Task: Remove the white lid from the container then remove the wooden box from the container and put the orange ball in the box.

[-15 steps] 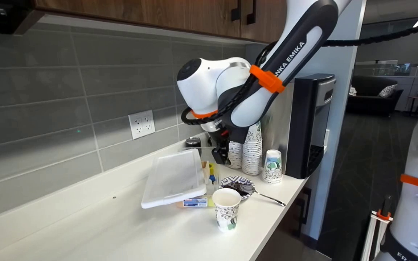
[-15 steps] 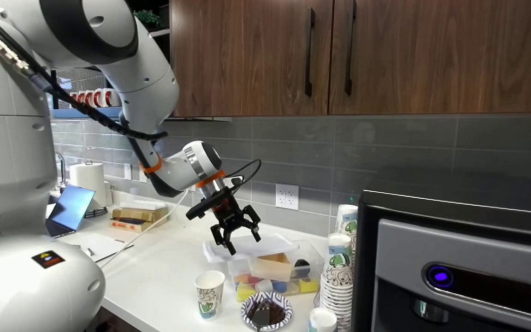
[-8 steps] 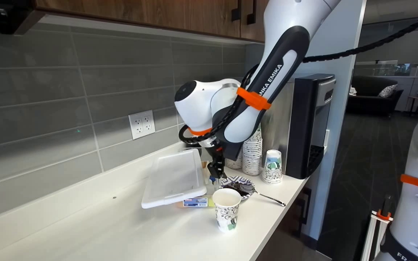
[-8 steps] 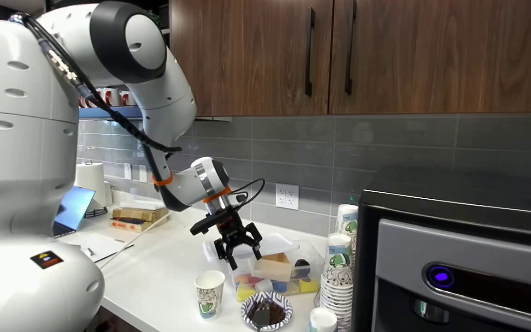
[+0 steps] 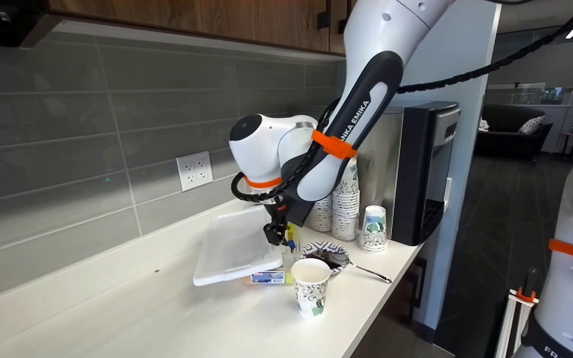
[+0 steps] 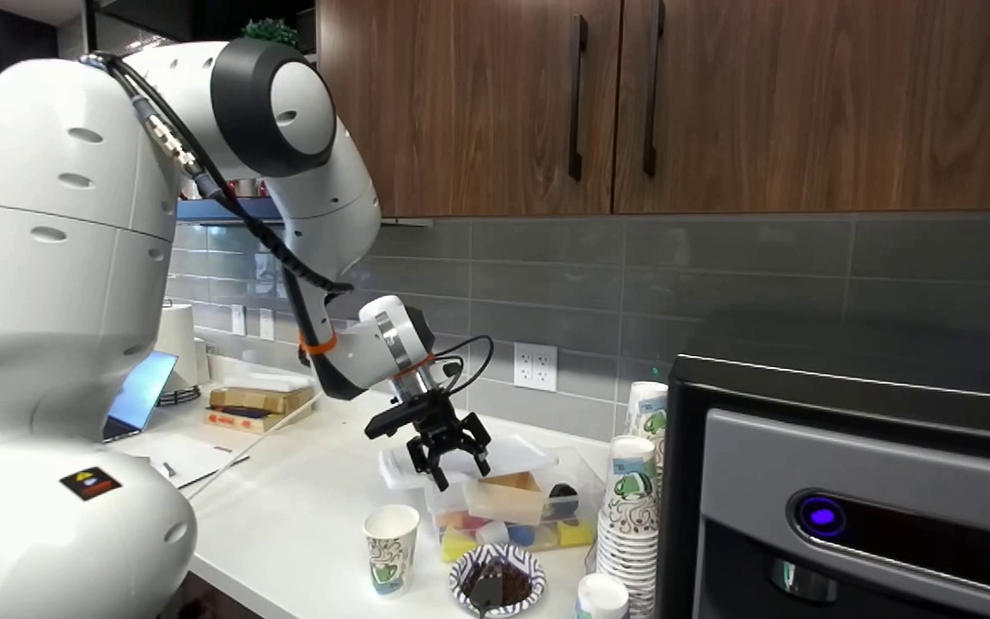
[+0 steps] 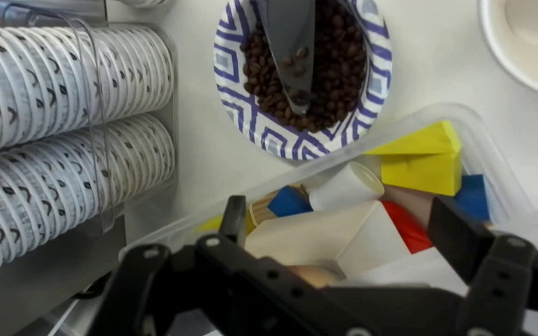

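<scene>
Hangs with empty jaws spread wide — likely to take the white lid [image 5: 237, 243] first, still resting partly over the container.

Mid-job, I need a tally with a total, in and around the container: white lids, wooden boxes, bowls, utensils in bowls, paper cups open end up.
White lid: 1
Wooden box: 1
Patterned bowl: 1
Utensil: 1
Paper cup, open end up: 1
Total: 5

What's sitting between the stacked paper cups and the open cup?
Between them, the wrist view shows a patterned bowl of coffee beans with a metal utensil resting in it.
</scene>
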Robot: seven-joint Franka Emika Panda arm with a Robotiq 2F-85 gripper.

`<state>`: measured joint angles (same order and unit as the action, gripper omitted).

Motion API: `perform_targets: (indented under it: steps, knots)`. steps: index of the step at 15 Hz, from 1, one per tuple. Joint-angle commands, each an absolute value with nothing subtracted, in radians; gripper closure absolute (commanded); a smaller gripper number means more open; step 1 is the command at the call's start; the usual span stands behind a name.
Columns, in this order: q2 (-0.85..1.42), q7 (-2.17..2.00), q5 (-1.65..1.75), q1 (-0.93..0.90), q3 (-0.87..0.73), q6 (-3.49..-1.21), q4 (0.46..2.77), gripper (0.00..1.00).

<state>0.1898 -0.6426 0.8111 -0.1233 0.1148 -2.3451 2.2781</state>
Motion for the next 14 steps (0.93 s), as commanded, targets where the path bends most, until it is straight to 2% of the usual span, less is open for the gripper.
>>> perform_targets:
  steps: [1,9,14]
  knots:
    - [0.273,-0.653,0.844,-0.147,0.090,-2.399,2.184,0.00]
    - [0.373,-0.634,0.900,-0.208,0.071,-2.431,2.014,0.00]
    - [0.402,-0.450,0.691,-0.171,0.098,-2.367,1.976,0.00]
